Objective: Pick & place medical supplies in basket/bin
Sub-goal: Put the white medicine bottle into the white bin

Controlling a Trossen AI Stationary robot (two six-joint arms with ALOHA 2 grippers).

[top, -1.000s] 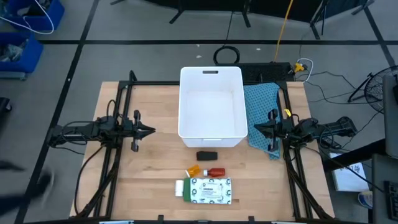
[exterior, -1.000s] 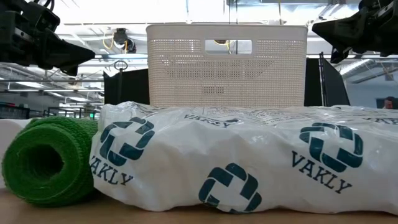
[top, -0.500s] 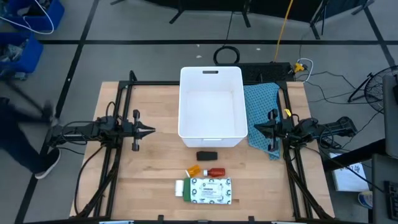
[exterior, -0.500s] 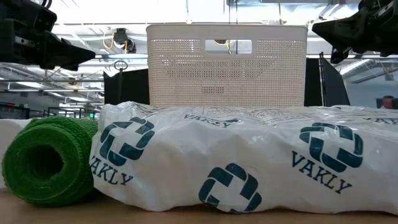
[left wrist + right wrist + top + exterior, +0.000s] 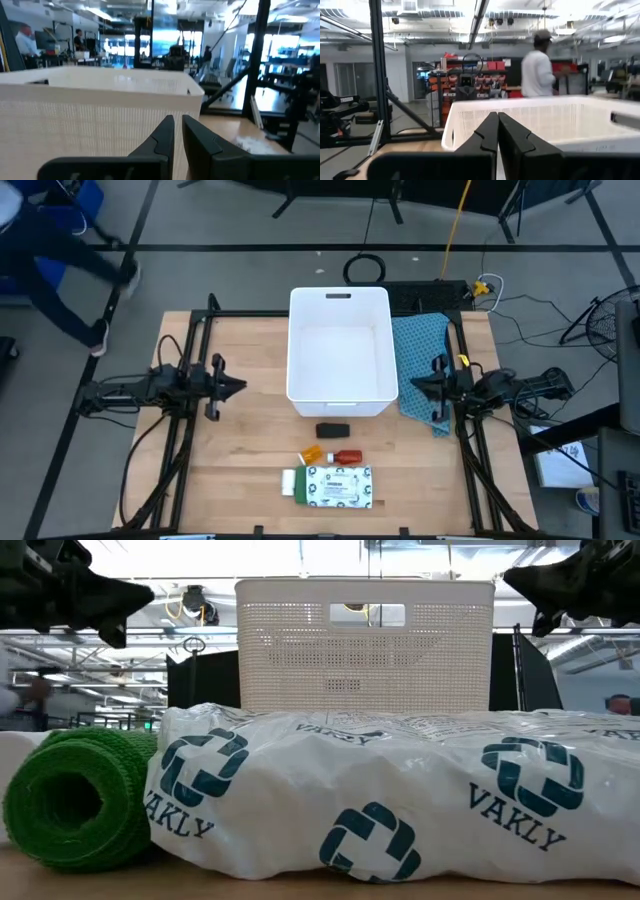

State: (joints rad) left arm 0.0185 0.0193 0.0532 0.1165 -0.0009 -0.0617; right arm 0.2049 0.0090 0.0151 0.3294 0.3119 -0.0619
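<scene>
High view: the white tub (image 5: 339, 353) stood on the wooden worktop (image 5: 250, 470), close to its far edge and about midway between the two side edges. A blue-green cloth (image 5: 420, 340) lay just beside the tub, toward the right edge. Between the tub and the near edge lay the supplies: a small black piece (image 5: 333, 430) nearest the tub, then an orange piece (image 5: 311, 454) touching or just beside a red bottle (image 5: 347, 456), then the flat white packet (image 5: 340, 486) with a green roll (image 5: 290, 482) at its left end, near the near edge. The left gripper (image 5: 240, 388) hovered at the left of the tub, its fingers almost together and holding nothing. The right gripper (image 5: 413, 389) hovered over the cloth at the right of the tub, fingers fully together, also holding nothing. A person (image 5: 60, 240) was on the floor beyond the far left corner.

Low view: the packet (image 5: 400, 795) filled the front, the green roll (image 5: 75, 800) touched its end, and the tub (image 5: 365, 645) rose behind them.

Left wrist view: the two dark fingers (image 5: 160, 142) showed a thin gap between them and pointed at the tub wall (image 5: 95, 110).

Right wrist view: the fingers (image 5: 487, 135) were pressed together, and the tub (image 5: 555, 120) stood ahead of them. A person (image 5: 537, 65) was in the room behind it.
</scene>
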